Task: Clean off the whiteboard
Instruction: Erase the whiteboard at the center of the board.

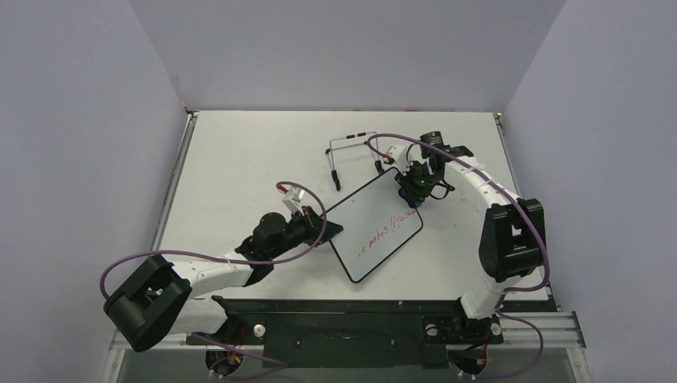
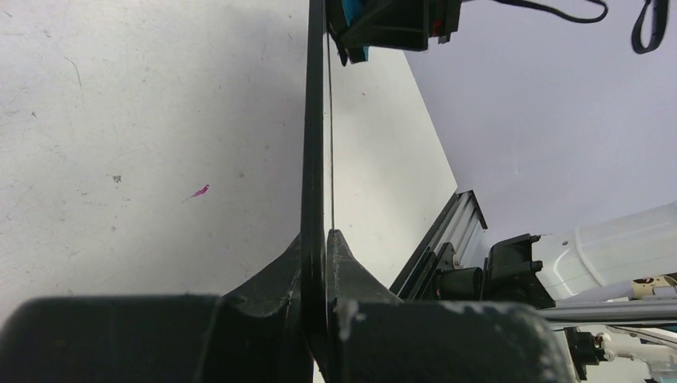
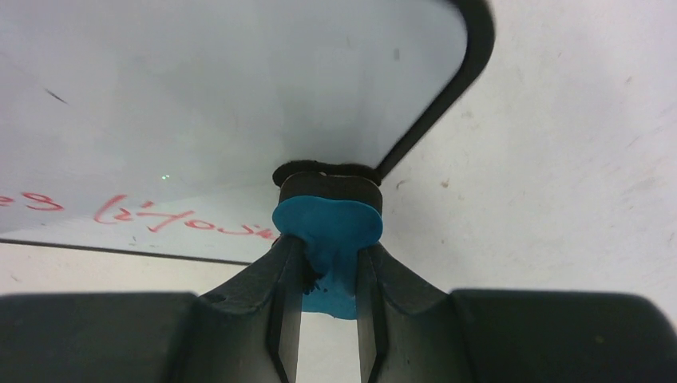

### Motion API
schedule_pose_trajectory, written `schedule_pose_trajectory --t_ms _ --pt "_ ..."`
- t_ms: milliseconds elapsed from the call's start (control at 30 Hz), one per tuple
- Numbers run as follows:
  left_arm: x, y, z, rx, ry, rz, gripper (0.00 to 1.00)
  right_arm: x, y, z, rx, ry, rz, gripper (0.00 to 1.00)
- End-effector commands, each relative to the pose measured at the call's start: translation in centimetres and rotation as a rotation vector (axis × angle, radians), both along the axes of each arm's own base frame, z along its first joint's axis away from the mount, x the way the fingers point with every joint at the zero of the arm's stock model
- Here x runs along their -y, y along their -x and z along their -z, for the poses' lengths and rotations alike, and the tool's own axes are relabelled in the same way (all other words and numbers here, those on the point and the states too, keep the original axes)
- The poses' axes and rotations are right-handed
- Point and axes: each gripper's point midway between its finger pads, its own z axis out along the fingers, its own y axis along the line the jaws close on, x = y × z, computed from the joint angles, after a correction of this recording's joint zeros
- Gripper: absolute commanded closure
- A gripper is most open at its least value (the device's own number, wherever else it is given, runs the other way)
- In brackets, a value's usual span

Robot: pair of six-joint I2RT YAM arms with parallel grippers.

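Whiteboard (image 1: 375, 227) clamped by its edge in my left gripper (image 1: 330, 226), right gripper (image 1: 412, 196) pinching blue eraser (image 3: 327, 226) at its corner just ahead; hard wiping could lever it from my thin left pinch.

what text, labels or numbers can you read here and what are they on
Red handwriting on the whiteboard: one scrawled line, too messy and blurred to quote.
Blue eraser: no label, brand or number shows.
Nothing else readable in any view.
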Motion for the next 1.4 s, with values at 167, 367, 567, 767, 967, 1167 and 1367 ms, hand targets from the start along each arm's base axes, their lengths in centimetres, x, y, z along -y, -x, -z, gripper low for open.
schedule_pose_trajectory --t_ms 167,367,567,767,967,1167,1367 --pt "1.9 1.1 -8.3 0.211 0.189 0.112 1.0 2.8 4.3 3.9 -0.132 0.071 -0.033 1.0" --pt "1.9 1.0 -8.3 0.208 0.187 0.112 1.0 1.1 4.8 2.5 -0.115 0.02 -0.092 1.0" --pt "2.1 0.9 -8.2 0.203 0.188 0.115 1.0 -0.8 1.5 -1.2 -0.009 -0.075 -0.035 1.0" --pt "1.9 0.8 -7.9 0.195 0.187 0.098 1.0 -4.1 1.4 -2.7 0.043 -0.131 -0.087 1.0" --pt "1.4 -0.1 -8.1 0.177 0.201 0.028 1.0 -9.9 5.4 -3.1 0.066 -0.183 -0.248 1.0" --pt "0.3 -1.4 -8.3 0.17 0.217 -0.081 1.0 -14.2 11.2 -3.6 0.072 -0.221 -0.469 1.0" --pt "0.0 -1.6 -8.2 0.173 0.223 -0.104 1.0 -12.0 7.0 -2.2 0.142 -0.154 -0.275 1.0"
